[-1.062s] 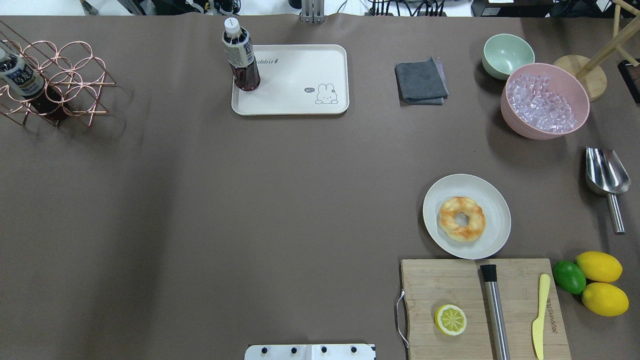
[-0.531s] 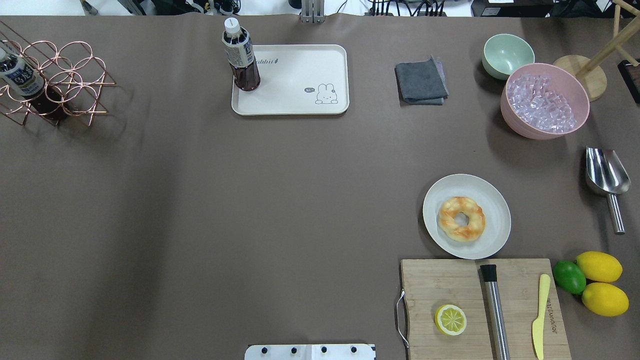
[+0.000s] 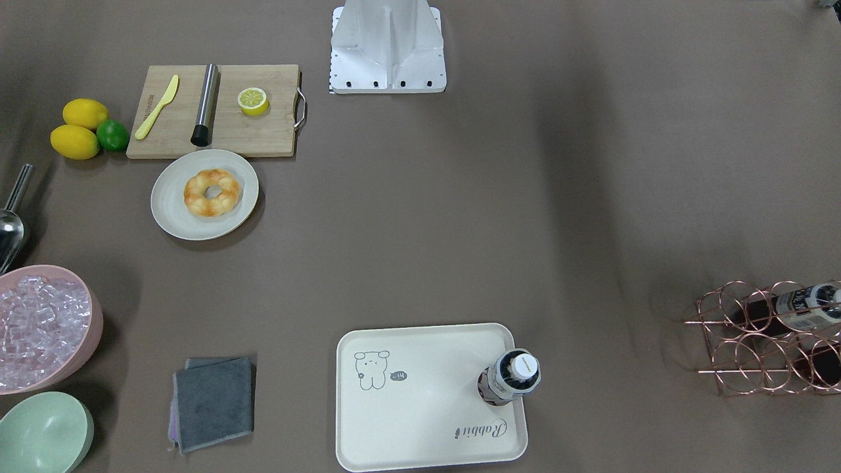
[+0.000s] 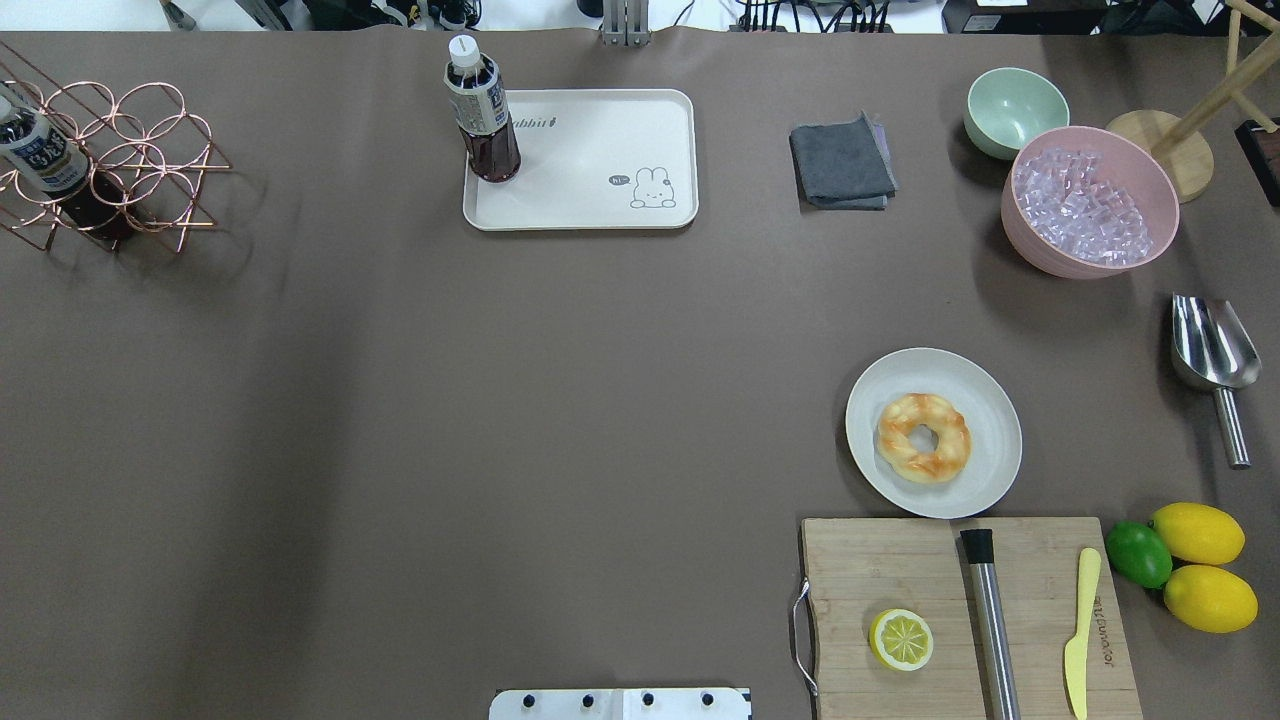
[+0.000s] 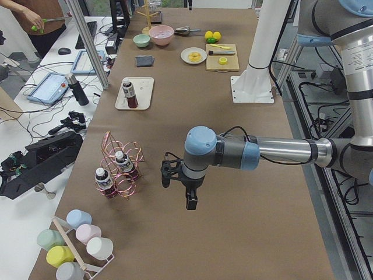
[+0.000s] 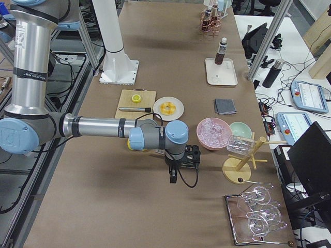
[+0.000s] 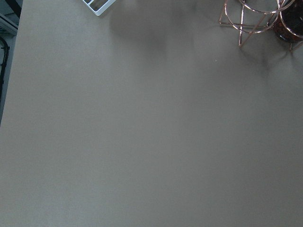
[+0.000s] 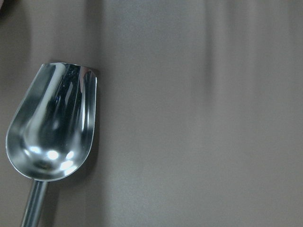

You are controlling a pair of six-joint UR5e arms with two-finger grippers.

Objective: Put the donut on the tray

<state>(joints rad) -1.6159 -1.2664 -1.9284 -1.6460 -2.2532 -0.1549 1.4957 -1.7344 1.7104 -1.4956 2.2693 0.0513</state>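
The golden glazed donut (image 4: 923,437) lies on a round off-white plate (image 4: 870,400) at the right of the table; it also shows in the front-facing view (image 3: 211,192). The cream tray (image 4: 600,200) with the rabbit drawing sits at the far middle, with an upright dark drink bottle (image 4: 483,120) on its left corner. Neither gripper shows in the overhead view. The left gripper (image 5: 191,201) hangs over bare table near the copper rack. The right gripper (image 6: 173,178) hangs over the table past the pink bowl. I cannot tell whether either is open or shut.
A wooden cutting board (image 4: 900,570) with a halved lemon (image 4: 901,639), a metal rod and a yellow knife lies near the plate. Lemons and a lime (image 4: 1197,533), a steel scoop (image 4: 1212,350), a pink bowl of ice (image 4: 1085,200), a green bowl, a grey cloth (image 4: 842,162) and a copper bottle rack (image 4: 120,160) stand around.
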